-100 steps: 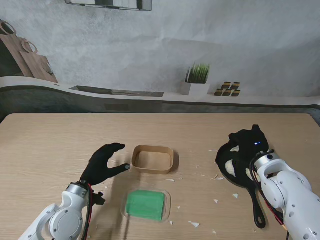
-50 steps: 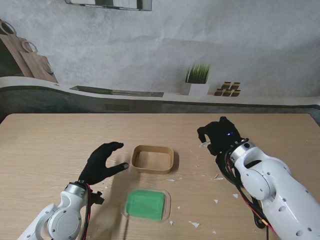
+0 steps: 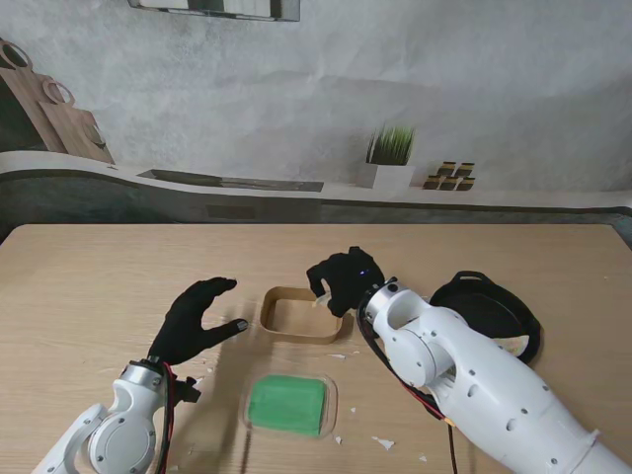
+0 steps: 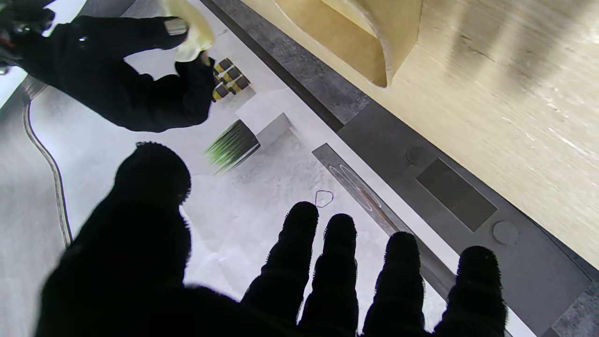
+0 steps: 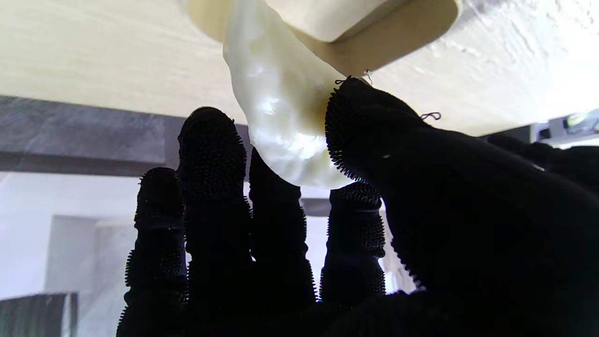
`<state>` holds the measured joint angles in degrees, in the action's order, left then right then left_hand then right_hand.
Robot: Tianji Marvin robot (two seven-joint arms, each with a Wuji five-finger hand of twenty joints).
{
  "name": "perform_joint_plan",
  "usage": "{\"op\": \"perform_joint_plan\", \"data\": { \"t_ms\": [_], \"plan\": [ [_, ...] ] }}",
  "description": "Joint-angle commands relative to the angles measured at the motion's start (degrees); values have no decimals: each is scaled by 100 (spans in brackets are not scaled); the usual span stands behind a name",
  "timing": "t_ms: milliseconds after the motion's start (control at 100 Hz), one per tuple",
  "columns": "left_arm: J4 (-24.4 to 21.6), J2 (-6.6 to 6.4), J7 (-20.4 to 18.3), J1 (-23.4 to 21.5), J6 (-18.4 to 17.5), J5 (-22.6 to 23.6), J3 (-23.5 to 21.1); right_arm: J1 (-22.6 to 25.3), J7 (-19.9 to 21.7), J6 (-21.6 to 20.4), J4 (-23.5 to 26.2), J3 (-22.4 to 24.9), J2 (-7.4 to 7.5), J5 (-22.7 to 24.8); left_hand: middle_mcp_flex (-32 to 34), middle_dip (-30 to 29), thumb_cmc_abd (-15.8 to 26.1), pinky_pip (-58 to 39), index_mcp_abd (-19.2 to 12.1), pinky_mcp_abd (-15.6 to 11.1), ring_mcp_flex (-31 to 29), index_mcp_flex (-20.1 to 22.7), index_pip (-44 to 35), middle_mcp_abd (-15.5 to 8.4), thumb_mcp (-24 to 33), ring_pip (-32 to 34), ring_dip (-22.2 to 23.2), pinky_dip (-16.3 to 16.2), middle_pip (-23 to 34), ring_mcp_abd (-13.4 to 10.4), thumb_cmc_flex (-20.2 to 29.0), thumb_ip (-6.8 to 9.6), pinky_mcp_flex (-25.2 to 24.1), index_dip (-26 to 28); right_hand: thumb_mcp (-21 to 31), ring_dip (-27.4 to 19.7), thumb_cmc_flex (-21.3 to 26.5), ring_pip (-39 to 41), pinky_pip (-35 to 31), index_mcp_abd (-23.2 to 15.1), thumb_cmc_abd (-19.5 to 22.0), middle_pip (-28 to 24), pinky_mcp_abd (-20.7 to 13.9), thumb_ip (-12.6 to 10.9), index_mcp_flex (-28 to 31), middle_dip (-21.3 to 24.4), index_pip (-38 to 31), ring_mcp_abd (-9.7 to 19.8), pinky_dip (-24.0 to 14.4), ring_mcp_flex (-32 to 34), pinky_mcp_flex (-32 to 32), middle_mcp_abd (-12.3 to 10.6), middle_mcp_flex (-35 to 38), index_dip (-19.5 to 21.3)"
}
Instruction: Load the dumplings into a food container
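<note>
While the dumpling (image 5: 281, 112) is pinched in the right hand (image 3: 342, 279) over the box (image 3: 301, 314), it should be lowered inside before release; the left hand (image 3: 197, 321), spread empty, waits beside the box.

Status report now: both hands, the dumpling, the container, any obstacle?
Right hand shut on dumpling, at container right rim. Left hand open, beside container's left wall. Container looks empty. Nothing in the way.

The stand camera looks down on the whole table; both wrist cameras peer closely along black-gloved fingers, sharing the brown paper container (image 3: 301, 314) ahead.
</note>
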<state>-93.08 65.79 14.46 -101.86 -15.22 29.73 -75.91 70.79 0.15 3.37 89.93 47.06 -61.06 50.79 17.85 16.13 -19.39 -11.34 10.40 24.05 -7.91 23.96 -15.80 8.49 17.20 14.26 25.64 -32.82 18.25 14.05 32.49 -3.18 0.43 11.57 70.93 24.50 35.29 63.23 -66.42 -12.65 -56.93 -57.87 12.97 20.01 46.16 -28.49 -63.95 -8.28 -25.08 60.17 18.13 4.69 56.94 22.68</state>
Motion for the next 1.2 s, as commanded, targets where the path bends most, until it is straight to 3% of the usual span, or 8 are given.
{"op": "perform_joint_plan", "data": {
  "t_ms": [0, 300, 520, 690, 800, 930, 1010, 1190],
  "plan": [
    [-91, 19, -51, -66, -7, -11, -21, -111, 39, 10, -159, -136, -187, -36, -42, 55, 152, 256, 28, -166, -95, -24, 86, 102, -46, 44, 73, -74, 31, -117, 161, 162, -60, 32, 681, 78, 411, 123, -197, -1, 278, -324, 191, -152, 227, -190, -327, -151, 110, 202, 3, -162, 242, 183],
    [-201, 26, -13, -139, 23, 5, -79, -894, -305, 289, -1114, -1129, -439, -469, -40, 53, 152, 255, 27, -165, -96, -20, 89, 96, -48, 43, 72, -71, 27, -107, 165, 162, -58, 30, 645, 119, 400, 149, -233, -68, 402, -378, 145, -176, 133, -207, -351, -110, 104, 91, -35, -197, 131, 220],
    [-233, 30, 6, -158, 22, 14, -103, -1218, -299, 374, -1570, -1548, -547, -672, -30, 55, 153, 253, 35, -156, -96, -14, 92, 103, -47, 41, 71, -71, 30, -112, 171, 163, -56, 29, 497, 243, 386, 233, -250, -155, 625, -544, 48, -237, -50, -136, -396, -36, 83, -157, -139, -283, -99, 253],
    [-236, 32, 9, -161, 39, 6, -99, -1212, -209, 497, -1571, -1583, -532, -684, -29, 57, 159, 250, 30, -170, -99, -6, 88, 115, -41, 43, 72, -72, 31, -106, 185, 164, -51, 32, 406, 314, 268, 225, -245, -202, 641, -546, 38, -216, -89, -11, -286, -9, 73, -210, -176, -273, -164, 100],
    [-237, 30, 4, -157, 51, 8, -84, -1163, -5, 534, -1453, -1558, -462, -634, -24, 57, 160, 250, 30, -165, -99, 3, 82, 120, -40, 43, 72, -73, 31, -101, 188, 164, -52, 35, 217, 340, -42, 15, -129, 15, 753, -374, -15, -183, -589, 167, -50, 27, 89, -620, -390, -264, -599, -195],
    [-228, 30, 10, -157, 34, 19, -87, -1142, 218, 605, -1362, -1552, -405, -636, -27, 56, 162, 250, -9, -159, -97, -2, 75, 116, -43, 43, 73, -73, 28, -107, 186, 163, -55, 42, 40, 518, -545, -522, 239, 339, 1150, -288, -160, -481, -1243, 289, 485, 103, 17, -1612, -854, -360, -1651, -340],
    [-241, 31, 21, -161, 28, 32, -98, -1121, 271, 654, -1314, -1539, -394, -644, -26, 56, 161, 250, -10, -161, -99, -11, 68, 116, -45, 43, 72, -73, 28, -103, 188, 163, -55, 49, -71, 646, -817, -683, 435, 481, 1370, -132, -246, -1124, -1572, 74, 936, 122, -169, -2086, -1026, -387, -2178, 138],
    [-277, 35, 46, -175, 27, 43, -122, -941, 393, 562, -1000, -1289, -301, -514, -17, 57, 162, 250, -14, -164, -105, -7, 55, 120, -53, 44, 72, -72, 26, -108, 184, 163, -53, 61, -304, 613, -1008, -988, 660, 529, 1437, 42, -451, -1120, -2351, 114, 1190, 220, -223, -3022, -1398, -428, -3137, 242]
  ]
}}
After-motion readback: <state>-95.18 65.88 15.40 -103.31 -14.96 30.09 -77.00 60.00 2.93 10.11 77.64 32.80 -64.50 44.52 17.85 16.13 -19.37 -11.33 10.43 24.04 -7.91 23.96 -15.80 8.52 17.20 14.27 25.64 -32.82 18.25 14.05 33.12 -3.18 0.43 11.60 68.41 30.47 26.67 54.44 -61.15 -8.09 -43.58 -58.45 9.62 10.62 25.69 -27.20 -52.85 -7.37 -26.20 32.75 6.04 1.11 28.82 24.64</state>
